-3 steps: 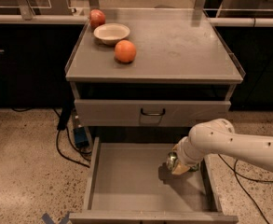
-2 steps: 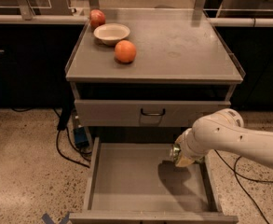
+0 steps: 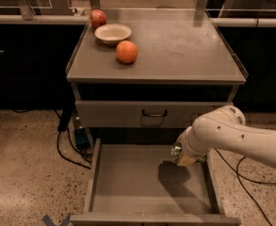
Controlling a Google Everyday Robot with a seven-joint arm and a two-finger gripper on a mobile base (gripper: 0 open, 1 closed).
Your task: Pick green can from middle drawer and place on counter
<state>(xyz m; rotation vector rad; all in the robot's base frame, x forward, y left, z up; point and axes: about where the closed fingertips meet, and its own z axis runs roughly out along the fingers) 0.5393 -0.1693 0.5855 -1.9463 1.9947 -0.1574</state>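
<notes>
The middle drawer [image 3: 128, 182] is pulled open at the bottom of the view, and its grey floor is bare. My gripper [image 3: 184, 158] hangs at the end of the white arm over the drawer's right rear part. It is shut on the green can [image 3: 177, 150], of which only a green edge and a silver end show at the arm's left side. The can is held above the drawer floor and casts a shadow on it. The counter [image 3: 184, 51] is the flat grey cabinet top above.
An orange fruit [image 3: 126, 52], a white bowl [image 3: 112, 33] and a red fruit [image 3: 98, 19] sit on the counter's left rear. The upper drawer front [image 3: 155, 113] with a dark handle is closed. Cables [image 3: 64, 142] lie on the floor to the left.
My gripper has risen with the green can, from near the drawer floor to about the height of the drawer's back wall. The shadow on the floor has grown apart from it.
</notes>
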